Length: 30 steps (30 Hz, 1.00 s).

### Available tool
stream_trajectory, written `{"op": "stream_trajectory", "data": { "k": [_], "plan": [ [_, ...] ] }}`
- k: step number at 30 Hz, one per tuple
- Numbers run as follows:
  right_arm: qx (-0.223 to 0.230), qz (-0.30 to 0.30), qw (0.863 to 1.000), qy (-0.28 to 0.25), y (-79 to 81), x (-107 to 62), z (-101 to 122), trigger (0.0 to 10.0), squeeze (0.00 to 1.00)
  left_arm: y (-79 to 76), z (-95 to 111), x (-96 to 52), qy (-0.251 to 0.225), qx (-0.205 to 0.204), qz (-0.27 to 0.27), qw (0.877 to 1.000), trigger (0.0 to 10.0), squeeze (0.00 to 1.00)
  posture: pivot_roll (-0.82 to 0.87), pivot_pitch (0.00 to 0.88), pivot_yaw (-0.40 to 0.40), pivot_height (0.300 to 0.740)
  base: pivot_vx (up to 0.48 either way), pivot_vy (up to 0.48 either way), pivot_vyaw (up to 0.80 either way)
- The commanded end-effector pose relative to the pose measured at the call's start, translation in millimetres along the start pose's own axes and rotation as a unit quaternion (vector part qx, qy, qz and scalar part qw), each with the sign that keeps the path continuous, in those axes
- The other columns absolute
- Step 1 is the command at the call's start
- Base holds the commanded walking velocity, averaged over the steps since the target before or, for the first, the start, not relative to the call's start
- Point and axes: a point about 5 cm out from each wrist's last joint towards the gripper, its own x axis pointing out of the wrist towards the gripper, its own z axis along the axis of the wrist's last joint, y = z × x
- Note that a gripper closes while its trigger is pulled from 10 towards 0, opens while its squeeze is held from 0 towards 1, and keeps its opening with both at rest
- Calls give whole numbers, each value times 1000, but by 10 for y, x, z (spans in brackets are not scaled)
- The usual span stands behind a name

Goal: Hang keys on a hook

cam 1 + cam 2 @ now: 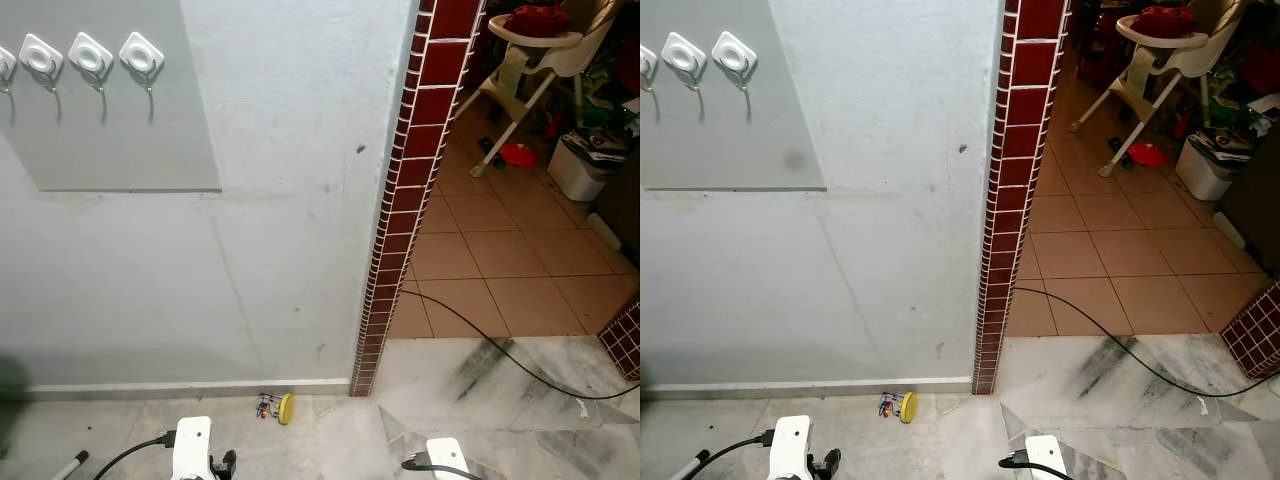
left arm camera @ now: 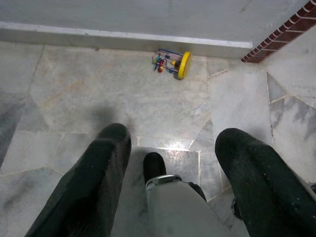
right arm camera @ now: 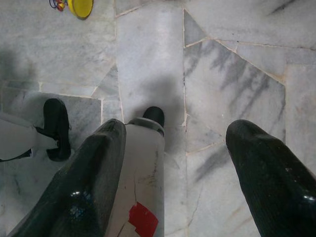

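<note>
Keys with round yellow tag lie on marble floor at the wall base, just left of red brick pillar. White square hooks sit high up the wall, left of pillar. Left gripper and right gripper both hang spread open, holding nothing. Tag text unreadable.

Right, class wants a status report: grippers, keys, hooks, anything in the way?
Left gripper open, empty. Right gripper open, empty. Keys with yellow tag on floor by wall. Hooks bare, high on wall. Path unobstructed.
</note>
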Motion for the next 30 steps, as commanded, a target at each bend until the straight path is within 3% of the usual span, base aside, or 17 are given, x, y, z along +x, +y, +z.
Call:
{"op": "stream_trajectory", "data": {
  "k": [1,10,13,18,30],
  "plan": [
    [-111,28,992,-49,-66,5,247,10000,0,88,-217,-87,16,58,7,998,10000,0,5,0,-31,740,0,0,0],
    [-95,22,994,-58,-83,9,311,10000,0,113,-254,-101,26,75,3,997,10000,0,-13,0,-26,740,0,0,0],
    [-117,25,991,-56,-70,10,311,10000,0,82,-206,-80,19,68,3,998,10000,0,-15,0,-26,740,0,0,0],
    [-98,20,994,-54,-80,10,299,10000,0,51,-179,-67,18,81,-5,997,10000,0,-23,0,-20,740,0,0,0],
    [-100,24,993,-51,-71,6,252,10000,0,68,-124,-51,14,79,-5,997,10000,0,-33,0,-18,740,0,0,0]
  ]
}}
